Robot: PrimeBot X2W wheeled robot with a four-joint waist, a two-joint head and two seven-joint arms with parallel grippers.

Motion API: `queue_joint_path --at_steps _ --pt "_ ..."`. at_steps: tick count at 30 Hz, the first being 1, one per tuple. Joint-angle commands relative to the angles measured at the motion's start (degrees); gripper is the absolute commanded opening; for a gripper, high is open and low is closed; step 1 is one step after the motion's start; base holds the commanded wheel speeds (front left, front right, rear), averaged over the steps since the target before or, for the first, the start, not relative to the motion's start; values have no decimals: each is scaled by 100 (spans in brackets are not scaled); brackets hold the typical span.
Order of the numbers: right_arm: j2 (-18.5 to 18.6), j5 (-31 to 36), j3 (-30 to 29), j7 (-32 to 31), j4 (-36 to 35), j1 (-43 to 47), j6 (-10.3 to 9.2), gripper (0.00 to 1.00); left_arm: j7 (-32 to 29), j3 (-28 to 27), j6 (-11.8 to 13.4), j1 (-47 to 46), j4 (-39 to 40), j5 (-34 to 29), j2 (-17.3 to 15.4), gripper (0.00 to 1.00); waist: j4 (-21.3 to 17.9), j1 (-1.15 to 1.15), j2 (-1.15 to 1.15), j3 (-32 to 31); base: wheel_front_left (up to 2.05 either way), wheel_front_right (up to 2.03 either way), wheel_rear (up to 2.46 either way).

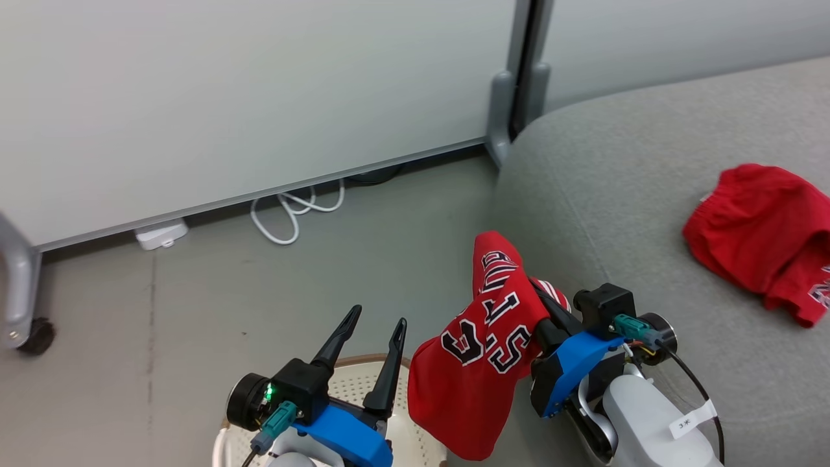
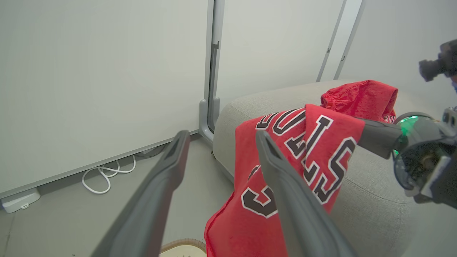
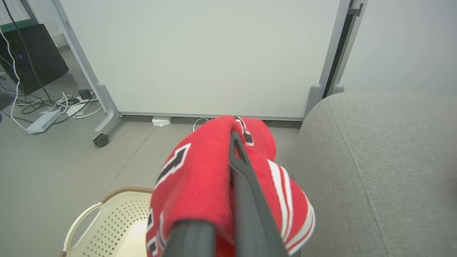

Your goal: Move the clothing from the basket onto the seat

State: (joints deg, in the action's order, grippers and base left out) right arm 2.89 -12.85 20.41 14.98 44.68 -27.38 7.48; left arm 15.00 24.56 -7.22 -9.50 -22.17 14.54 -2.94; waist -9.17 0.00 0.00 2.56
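Observation:
My right gripper [image 3: 234,139] is shut on a red jersey [image 1: 480,363] with black-and-white lettering. The cloth drapes over one finger and hangs in the air beside the left edge of the light-grey sofa [image 1: 616,194]. A second red garment [image 1: 758,240] lies crumpled on the sofa seat at the right. Below the hanging jersey [image 3: 200,178] stands the cream basket [image 3: 107,221] with its brown rim; what I see of its inside is bare. My left gripper [image 1: 379,314] hovers open over the basket [image 1: 353,384], holding nothing, just left of the jersey [image 2: 314,142].
White partition panels stand behind on grey feet, one with a caster [image 1: 35,334]. A white cable [image 1: 292,214] and a power strip [image 1: 161,233] lie on the grey floor by the wall. A black box [image 3: 35,53] and more cables sit far left.

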Motion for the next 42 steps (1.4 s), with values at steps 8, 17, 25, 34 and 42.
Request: queue_joint_path --at_steps 8,17,25,34,42 --pt "-1 -149 117 29 -73 11 3 0 27 34 -23 -136 -20 -13 4 100 -911 0 0 117 0 0 0" --pt "-1 -190 146 29 -119 44 3 0 27 89 -24 -158 -40 22 3 100 -1625 0 0 107 0 0 0" --pt "-2 -197 116 30 -170 85 3 0 27 101 -24 -174 -66 2 2 100 -2098 0 0 130 0 0 0" --pt "-2 -94 -222 30 -344 226 3 0 27 358 -24 -376 -162 47 -52 100 -2219 0 0 300 0 0 0" --pt "-2 -84 -364 29 -497 348 3 0 27 520 -24 -524 -221 135 -132 100 -2241 0 0 401 0 0 0"
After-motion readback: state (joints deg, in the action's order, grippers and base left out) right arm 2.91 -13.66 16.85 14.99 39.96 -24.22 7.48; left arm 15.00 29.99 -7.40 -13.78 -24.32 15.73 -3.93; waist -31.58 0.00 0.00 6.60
